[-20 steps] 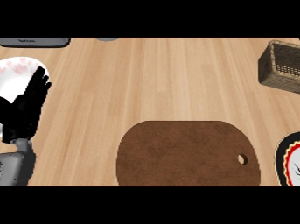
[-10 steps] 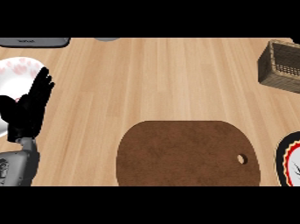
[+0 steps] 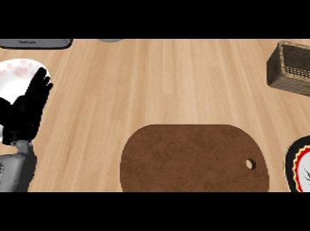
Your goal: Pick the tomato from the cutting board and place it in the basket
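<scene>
basket (image 3: 298,68) sits far right of the left robot hand (image 3: 22,110), fingers straight

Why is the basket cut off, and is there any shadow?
Head view: the basket runs past the right edge, so only part shows; light is even on the counter, no clear shadows; the left hand hides part of the white plate.

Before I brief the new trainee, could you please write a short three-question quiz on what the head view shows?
1. True or false: a tomato lies on the cutting board.
2. Which hand shows? A) left hand B) right hand
3. Fill in: the basket stands at the view's upper ____.

Key: 1 false, no tomato shows on it; 2 A, open, over the white plate; 3 right.
</scene>
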Action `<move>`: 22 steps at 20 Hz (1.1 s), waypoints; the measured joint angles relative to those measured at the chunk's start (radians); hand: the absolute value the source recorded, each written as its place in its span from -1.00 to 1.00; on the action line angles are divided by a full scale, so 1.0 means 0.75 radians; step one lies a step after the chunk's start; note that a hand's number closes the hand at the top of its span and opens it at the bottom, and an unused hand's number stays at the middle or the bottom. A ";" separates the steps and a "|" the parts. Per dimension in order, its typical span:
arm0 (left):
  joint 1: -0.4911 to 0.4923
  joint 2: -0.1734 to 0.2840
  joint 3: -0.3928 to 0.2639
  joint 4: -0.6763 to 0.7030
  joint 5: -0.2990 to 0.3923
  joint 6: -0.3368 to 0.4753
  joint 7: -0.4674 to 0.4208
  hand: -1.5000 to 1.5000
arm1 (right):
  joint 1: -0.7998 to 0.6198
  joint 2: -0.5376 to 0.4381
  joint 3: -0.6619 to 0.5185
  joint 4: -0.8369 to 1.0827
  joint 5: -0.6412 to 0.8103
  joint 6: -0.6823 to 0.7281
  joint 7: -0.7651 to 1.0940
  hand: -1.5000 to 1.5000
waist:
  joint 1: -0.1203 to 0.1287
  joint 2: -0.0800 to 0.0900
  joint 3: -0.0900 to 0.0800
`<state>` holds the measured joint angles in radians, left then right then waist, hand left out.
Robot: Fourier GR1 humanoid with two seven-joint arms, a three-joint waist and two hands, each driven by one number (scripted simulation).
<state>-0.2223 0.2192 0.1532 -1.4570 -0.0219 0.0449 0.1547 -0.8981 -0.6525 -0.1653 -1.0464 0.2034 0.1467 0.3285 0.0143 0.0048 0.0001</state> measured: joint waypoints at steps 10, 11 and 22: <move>0.023 -0.022 -0.022 -0.033 -0.016 0.008 0.008 0.00 | -0.058 -0.171 0.130 0.142 0.239 0.034 -0.345 1.00 | 0.010 0.006 -0.001; 0.020 -0.023 -0.025 -0.041 -0.015 0.008 0.020 0.00 | -0.046 -0.190 0.164 0.132 0.291 0.006 -0.399 1.00 | 0.012 0.006 -0.001; 0.005 -0.035 -0.020 0.013 -0.023 0.009 -0.025 0.00 | -0.197 -0.173 0.284 0.436 0.655 -0.281 -0.716 1.00 | 0.019 0.006 0.000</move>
<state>-0.2185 0.1933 0.1380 -1.4471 -0.0390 0.0515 0.1363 -1.0459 -0.7820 0.0479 -0.7190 0.6950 -0.0639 -0.2083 0.0283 0.0094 0.0000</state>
